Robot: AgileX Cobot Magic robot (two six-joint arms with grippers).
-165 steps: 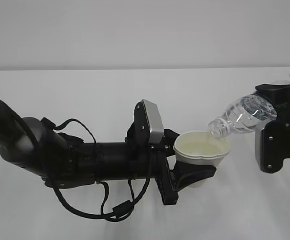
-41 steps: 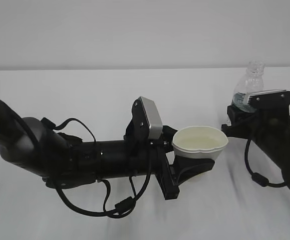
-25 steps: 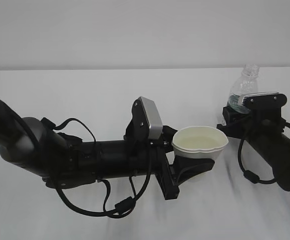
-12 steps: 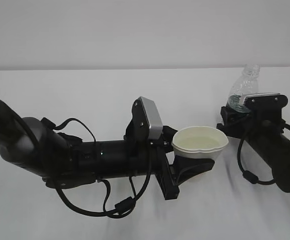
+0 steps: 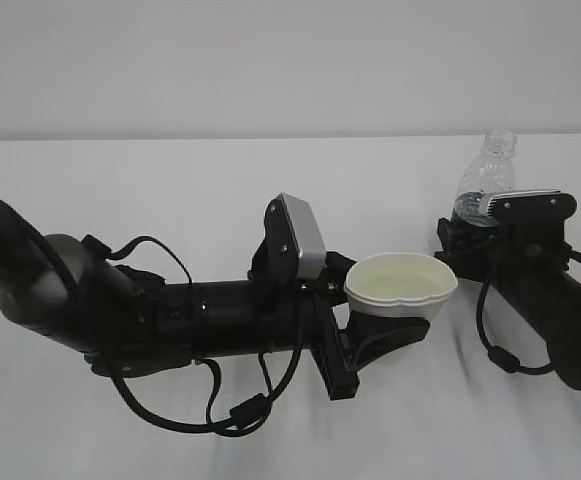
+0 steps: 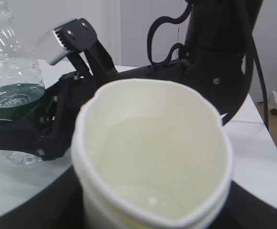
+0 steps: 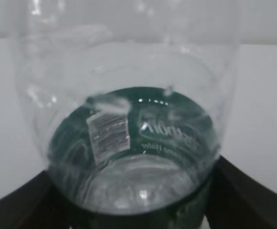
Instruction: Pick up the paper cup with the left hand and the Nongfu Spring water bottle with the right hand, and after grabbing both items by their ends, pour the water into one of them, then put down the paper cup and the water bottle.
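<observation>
The white paper cup (image 5: 400,285) hangs above the table with my left gripper (image 5: 395,335) shut on its lower half, and its rim is squeezed out of round. In the left wrist view the cup (image 6: 152,157) fills the frame, with clear water (image 6: 143,200) in its bottom. The Nongfu Spring bottle (image 5: 485,175) stands upright and uncapped to the cup's right. My right gripper (image 5: 468,242) has a jaw on each side of its green label. The right wrist view shows the bottle (image 7: 133,119) filling the space between the black jaws; whether they press on it is unclear.
The white table (image 5: 170,170) runs back to a pale wall. Loose black cables (image 5: 210,420) hang under my left arm. Past the bottle (image 6: 9,71), the left wrist view shows the right arm (image 6: 214,62) and the table's far edge (image 6: 267,138).
The bottle and my right gripper have shifted only slightly over the last second, and the bottle stays upright. My left arm and the cup have not moved.
</observation>
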